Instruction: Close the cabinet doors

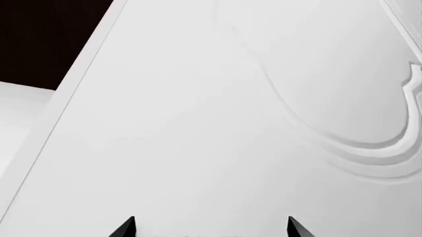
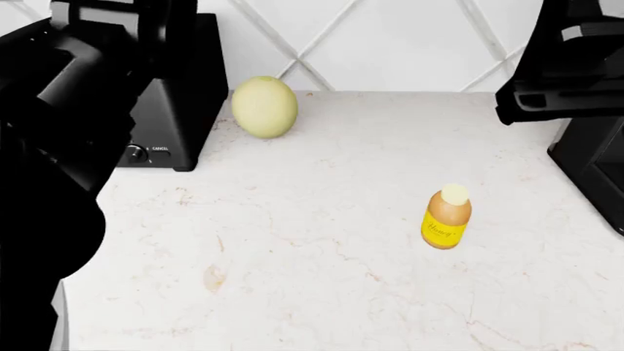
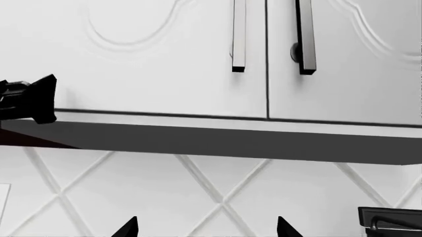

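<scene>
Cabinet doors (image 3: 264,54), two in number, are seen in the right wrist view, mounted high above the diamond-patterned wall tiles (image 3: 197,192). They lie flush with each other, a thin dark seam running between them. Two vertical bar handles are counted, one on each door beside the seam: a lighter one (image 3: 238,37) and a darker one (image 3: 305,37). A grey underside (image 3: 218,140) runs below the doors.

In the left wrist view, a white panelled door face (image 1: 218,123) with a curved raised moulding fills nearly the whole picture, very close to the camera; a dark gap (image 1: 46,39) is seen past its edge. Which of the two doors this is cannot be told.

The left gripper (image 1: 211,228) is shown by two dark fingertips spread apart, with nothing between them. The right gripper (image 3: 207,228) is likewise spread, its two tips held apart and nothing grasped.

In the head view, a pale marble countertop (image 2: 322,292) is seen below. On it are counted one yellow-green melon (image 2: 264,107) at the far left, just beside one black appliance (image 2: 180,95), and one honey bottle (image 2: 446,218) standing upright towards the right, well apart from the melon. A second black appliance (image 2: 595,168) is seen at the right edge.
</scene>
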